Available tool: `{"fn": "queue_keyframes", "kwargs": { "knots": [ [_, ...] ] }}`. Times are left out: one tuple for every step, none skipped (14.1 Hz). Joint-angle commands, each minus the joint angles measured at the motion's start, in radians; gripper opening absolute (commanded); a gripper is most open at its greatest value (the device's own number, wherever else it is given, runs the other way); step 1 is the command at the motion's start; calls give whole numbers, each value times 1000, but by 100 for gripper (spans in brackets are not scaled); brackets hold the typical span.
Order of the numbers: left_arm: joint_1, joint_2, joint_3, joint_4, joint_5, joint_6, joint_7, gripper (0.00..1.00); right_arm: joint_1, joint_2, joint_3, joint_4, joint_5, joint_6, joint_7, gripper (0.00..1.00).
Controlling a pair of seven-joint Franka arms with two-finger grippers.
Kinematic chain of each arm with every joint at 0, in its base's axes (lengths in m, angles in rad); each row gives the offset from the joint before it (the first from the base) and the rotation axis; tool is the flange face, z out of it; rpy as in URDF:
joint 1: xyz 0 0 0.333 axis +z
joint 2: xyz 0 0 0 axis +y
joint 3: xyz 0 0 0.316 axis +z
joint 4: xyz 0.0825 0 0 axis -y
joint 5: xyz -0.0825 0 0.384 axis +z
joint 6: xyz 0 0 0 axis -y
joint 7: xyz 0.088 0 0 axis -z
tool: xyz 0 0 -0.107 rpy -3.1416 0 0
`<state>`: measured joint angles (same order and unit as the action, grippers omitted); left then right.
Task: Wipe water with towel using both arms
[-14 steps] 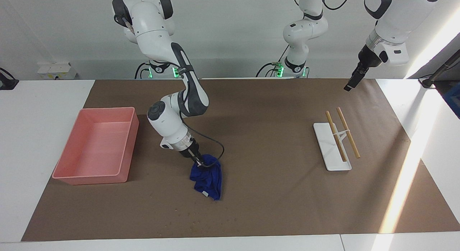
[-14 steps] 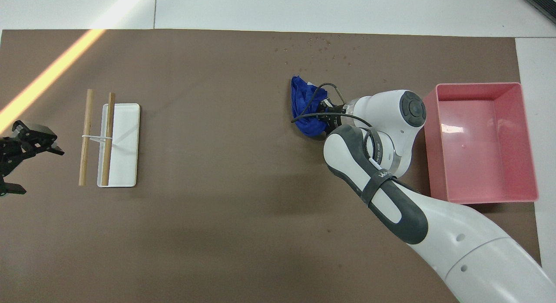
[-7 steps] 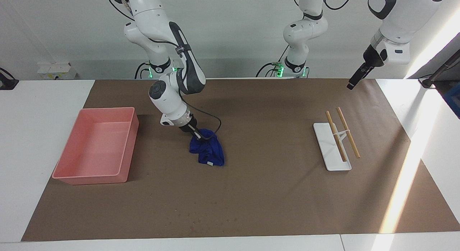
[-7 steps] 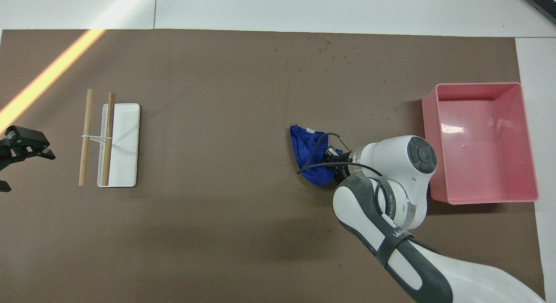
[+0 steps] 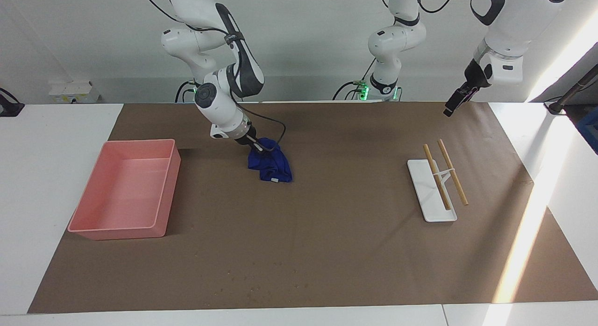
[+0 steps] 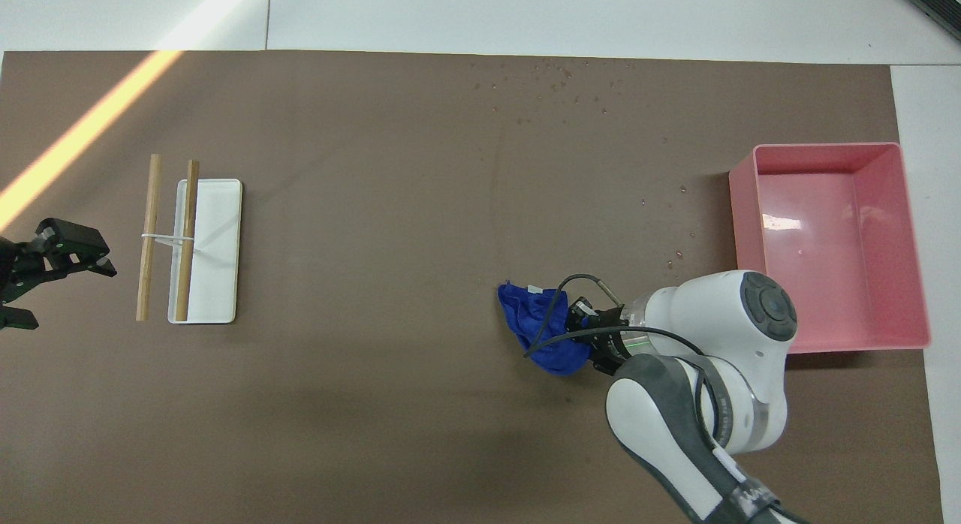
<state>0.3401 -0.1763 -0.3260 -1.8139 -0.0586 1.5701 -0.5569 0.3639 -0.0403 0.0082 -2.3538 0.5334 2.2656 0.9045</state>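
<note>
- The right claw (image 5: 256, 147) is pinched shut on the upper edge of the small royal-blue soft cloth towel (image 5: 271, 165), which bunches in loose folds below the fingertips and rests on the brown paper-like mat (image 5: 336, 242) covering the white surface (image 5: 51, 144).
- The towel lies on the mat beside the pink plastic rectangular tray (image 5: 126, 190), nearer to the robots than the tray's middle and toward the right arm's end of the surface; a small pale tag shows on its lower fold.
- The left claw (image 6: 71, 265) hangs in the air with its fingers spread, holding nothing, over the mat's edge at the left arm's end; that arm waits.
- One flat white rectangular plate (image 5: 432, 195), smooth and glossy, lies toward the left arm's end.
- Two slim round wooden sticks (image 5: 444, 174), joined by a thin white band, lie side by side, one across the plate, the other just beside it, held up off the mat.
- Scattered small water droplets (image 6: 559, 77) dot the mat, farther from the robots than the towel.
- Counted: one towel, one tray, one plate, two sticks, two arms.
</note>
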Motion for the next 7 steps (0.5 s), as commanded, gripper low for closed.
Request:
{"fn": "queue_keyframes", "kwargs": {
  "knots": [
    [-16,-19,13,-21,16,40,43,100,-98,-78,-1,98,-73,-156,-29,0],
    [-18,-14,18,-21,14,88,99,100,-136,-105,0,150,-91,-220,-32,0],
    [-32,-9,28,-16,14,103,147,100,-166,-113,-2,212,-108,-291,-32,0],
    [-86,-5,107,-10,16,97,197,100,-205,-113,-2,284,-140,-361,-33,0],
    [-213,-6,249,-8,16,81,263,100,-247,-115,-2,357,-177,-427,-36,0],
    [-327,-6,369,-7,19,65,313,100,-282,-113,-1,413,-205,-475,-41,0],
    [-392,-5,434,-7,41,59,342,100,-305,-113,0,456,-234,-510,-73,0]
  ]
}}
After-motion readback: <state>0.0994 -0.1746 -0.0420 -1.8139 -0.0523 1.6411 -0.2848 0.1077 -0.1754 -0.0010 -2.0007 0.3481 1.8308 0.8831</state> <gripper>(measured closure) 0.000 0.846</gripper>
